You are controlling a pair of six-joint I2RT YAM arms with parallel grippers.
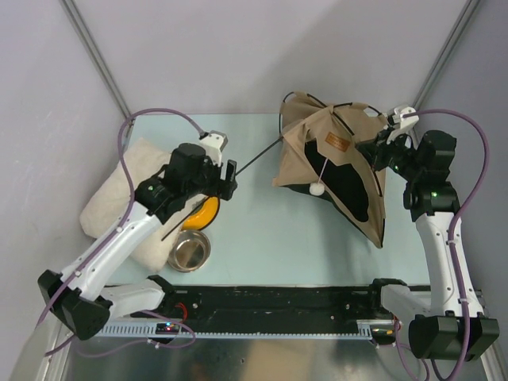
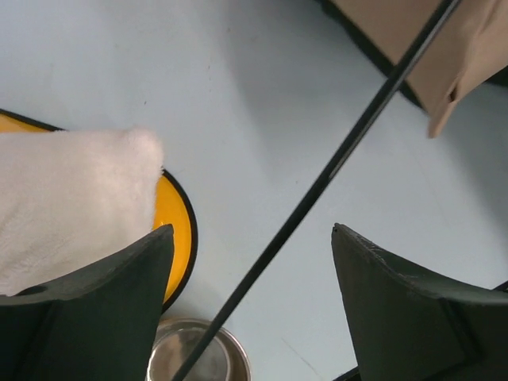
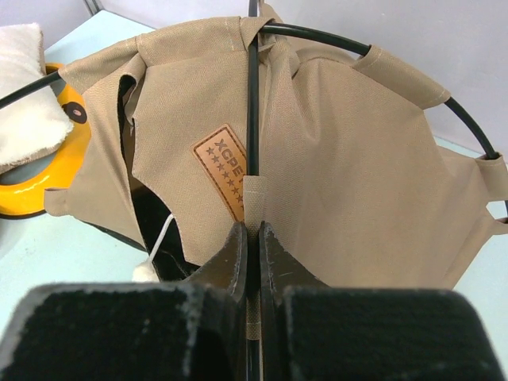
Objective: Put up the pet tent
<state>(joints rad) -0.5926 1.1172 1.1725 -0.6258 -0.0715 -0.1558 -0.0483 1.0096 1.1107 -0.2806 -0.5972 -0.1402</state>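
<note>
The tan pet tent (image 1: 333, 159) lies partly raised at the back right of the table, its brown label (image 1: 339, 143) and white pom-pom (image 1: 317, 190) facing the arms. My right gripper (image 1: 373, 149) is at the tent's right side. In the right wrist view it (image 3: 252, 226) is shut on a black pole sleeved in a fabric loop of the tent (image 3: 341, 159). A long black pole (image 1: 258, 157) sticks out leftward from the tent. It runs between the open fingers of my left gripper (image 1: 230, 181), with space on both sides (image 2: 252, 230).
A cream fluffy pillow (image 1: 119, 206) lies at the left under my left arm. The yellow bowl holder (image 1: 205, 213) sits beside it, with a steel bowl (image 1: 190, 250) just in front. A black rail runs along the near table edge (image 1: 278, 305).
</note>
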